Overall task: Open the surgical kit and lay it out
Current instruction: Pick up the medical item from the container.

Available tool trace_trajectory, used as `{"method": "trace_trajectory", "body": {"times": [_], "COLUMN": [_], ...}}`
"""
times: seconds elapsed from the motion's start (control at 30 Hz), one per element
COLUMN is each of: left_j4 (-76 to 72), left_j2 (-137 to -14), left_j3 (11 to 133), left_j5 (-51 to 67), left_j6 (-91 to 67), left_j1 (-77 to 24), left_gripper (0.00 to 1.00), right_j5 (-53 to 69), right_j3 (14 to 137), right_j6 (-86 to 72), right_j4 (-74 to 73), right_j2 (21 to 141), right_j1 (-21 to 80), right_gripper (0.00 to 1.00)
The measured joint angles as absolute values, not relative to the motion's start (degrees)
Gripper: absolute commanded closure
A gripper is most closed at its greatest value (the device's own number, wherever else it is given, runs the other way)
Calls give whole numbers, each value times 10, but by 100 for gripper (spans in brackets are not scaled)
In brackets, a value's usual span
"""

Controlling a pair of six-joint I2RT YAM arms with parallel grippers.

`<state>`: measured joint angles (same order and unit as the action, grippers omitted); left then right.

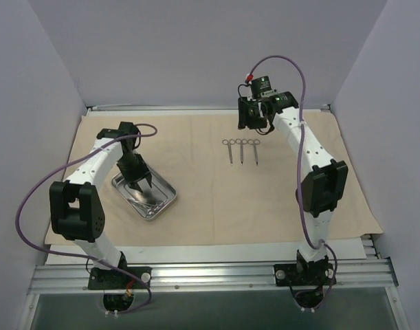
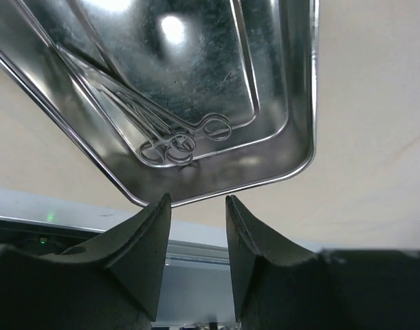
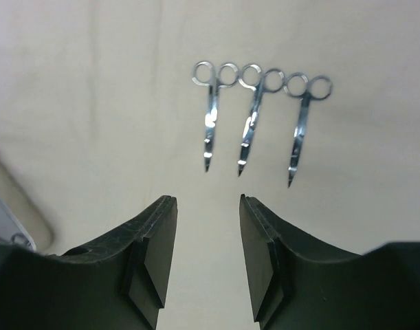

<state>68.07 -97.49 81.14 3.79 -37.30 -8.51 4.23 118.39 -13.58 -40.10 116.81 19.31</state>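
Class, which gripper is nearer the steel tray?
Left. The left gripper hovers over the tray; the right gripper is far off, beyond the scissors.

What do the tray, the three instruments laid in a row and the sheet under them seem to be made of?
Tray: probably polished steel; it mirrors light, with bright glare and fine scratches. Three instruments: shiny silver metal, likely steel too; glints run along the blades. Sheet: beige and matte, seemingly cloth or paper drape; no weave is visible.
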Motion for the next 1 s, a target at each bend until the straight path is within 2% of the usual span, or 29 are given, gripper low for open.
{"method": "trace_trajectory", "body": {"times": [0.17, 0.43, 0.77, 1.0], "left_j4": [654, 581, 520, 522], "left_j2": [-962, -969, -1038, -1040], "left_j3": [739, 657, 656, 656], "left_j5": [39, 51, 65, 68], "left_j6": [-427, -482, -509, -515], "left_j1": [-86, -89, -91, -91], "left_gripper": [53, 53, 55, 55], "right_j5": [91, 126, 134, 134], "right_j3": [1100, 997, 992, 992], "right_j6": [-137, -136, -136, -137], "right_j4": [-375, -365, -361, -362], "right_j2": [1089, 1081, 1075, 1073], "right_j1": [215, 211, 211, 211], "right_gripper": [57, 57, 57, 57]}}
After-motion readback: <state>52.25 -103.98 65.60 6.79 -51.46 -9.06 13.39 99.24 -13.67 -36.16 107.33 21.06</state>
